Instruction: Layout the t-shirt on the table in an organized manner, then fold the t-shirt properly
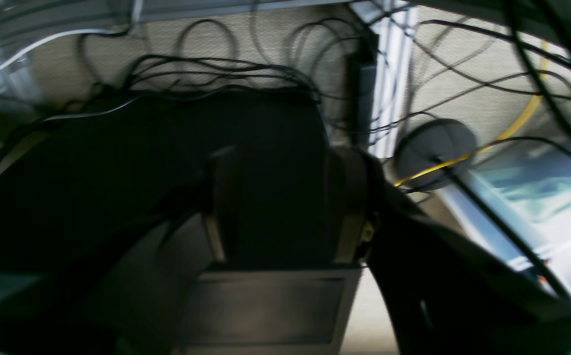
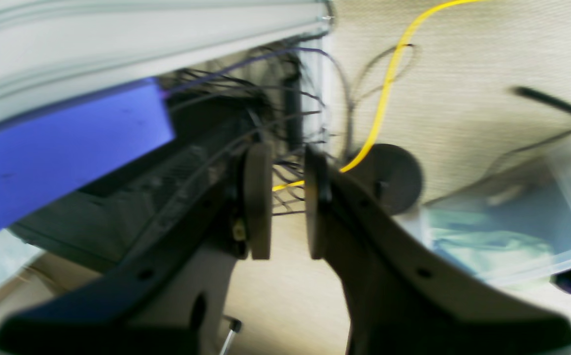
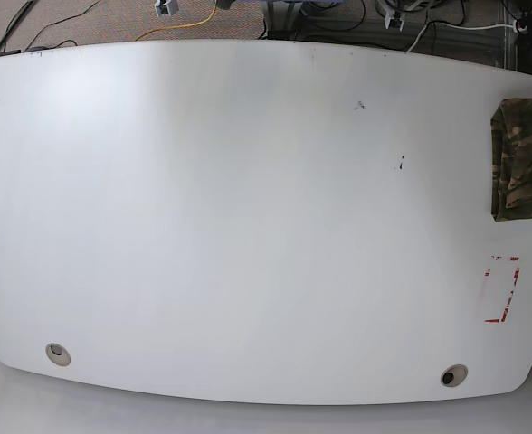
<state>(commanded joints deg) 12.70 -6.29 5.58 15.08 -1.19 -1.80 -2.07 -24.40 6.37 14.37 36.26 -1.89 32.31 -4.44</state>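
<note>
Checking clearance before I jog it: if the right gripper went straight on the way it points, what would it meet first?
Probably the tangle of dark cables seen through the gap of the open right gripper, with a yellow cable just beside them. Depth is unclear in this blurred view; no t-shirt lies ahead.

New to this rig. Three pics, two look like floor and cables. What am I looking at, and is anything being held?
It is a two-armed robot with a camera on each wrist, plus one overhead base camera. The base view looks down on the large white glossy table; no arm is in that picture. A folded camouflage t-shirt lies at the table's right edge, partly cut off by the frame, with a red tape outline nearer the camera.

The two wrist views are blurred and point away from the table, at carpet, cables and a yellow cable. The right gripper is open with nothing between its pads. The left gripper also looks open and empty, though that picture is dark.
</note>
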